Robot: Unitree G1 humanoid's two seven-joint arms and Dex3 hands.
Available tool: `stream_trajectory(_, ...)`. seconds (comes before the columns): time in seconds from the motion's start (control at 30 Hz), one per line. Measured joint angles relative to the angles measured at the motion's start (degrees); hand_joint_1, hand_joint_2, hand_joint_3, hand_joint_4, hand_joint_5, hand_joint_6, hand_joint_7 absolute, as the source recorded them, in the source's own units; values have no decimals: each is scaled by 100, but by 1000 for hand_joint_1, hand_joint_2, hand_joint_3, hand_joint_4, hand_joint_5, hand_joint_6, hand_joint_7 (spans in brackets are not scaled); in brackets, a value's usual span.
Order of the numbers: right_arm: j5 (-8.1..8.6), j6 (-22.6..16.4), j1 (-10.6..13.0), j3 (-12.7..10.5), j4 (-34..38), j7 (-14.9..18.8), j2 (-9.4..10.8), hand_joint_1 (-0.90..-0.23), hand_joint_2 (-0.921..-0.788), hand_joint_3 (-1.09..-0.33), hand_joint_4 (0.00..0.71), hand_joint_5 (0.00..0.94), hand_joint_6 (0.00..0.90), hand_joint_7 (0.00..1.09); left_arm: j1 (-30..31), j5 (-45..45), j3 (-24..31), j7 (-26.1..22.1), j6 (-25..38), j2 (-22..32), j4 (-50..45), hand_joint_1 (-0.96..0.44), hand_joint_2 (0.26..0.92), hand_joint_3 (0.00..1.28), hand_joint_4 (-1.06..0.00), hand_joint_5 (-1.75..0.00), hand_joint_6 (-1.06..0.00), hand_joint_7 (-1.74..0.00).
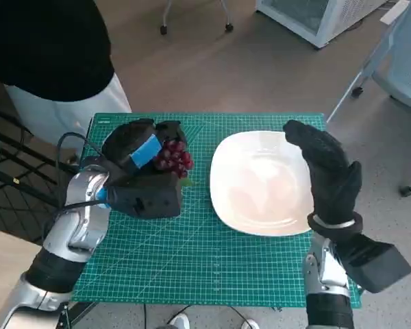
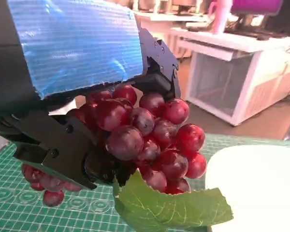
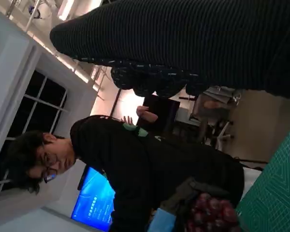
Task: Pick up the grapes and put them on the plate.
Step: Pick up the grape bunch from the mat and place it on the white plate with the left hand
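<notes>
The left hand (image 1: 145, 152) is closed around the grapes (image 1: 174, 155), seemingly just lifted off the counter's (image 1: 192, 260) left side. Next: carry them right to the plate (image 1: 260, 181). The right hand (image 1: 327, 168), fingers apart, hovers over its right rim.

Right hand (image 1: 327, 171) overhangs plate (image 1: 253, 185) edge; mat (image 1: 198, 253) between seems open.

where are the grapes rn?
In the head view the grapes sit in the left hand on the left of the green mat, beside the white plate, not on it.
</notes>
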Motion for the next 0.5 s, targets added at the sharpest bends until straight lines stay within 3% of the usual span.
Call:
stream_trajectory(0.27,5,7,0,-27,-12,1,-8,-704,-921,-693,355,2,21,531,-175,120,-239,-225,183,-363,-148,2,921,144,-595,-1366,-573,-1112)
stream_trajectory(0.5,66,34,3,-50,-62,1,-20,-707,-921,-687,357,3,26,527,-842,280,-653,-456,249,-897,83,2,921,141,-596,-1352,-573,-1126)
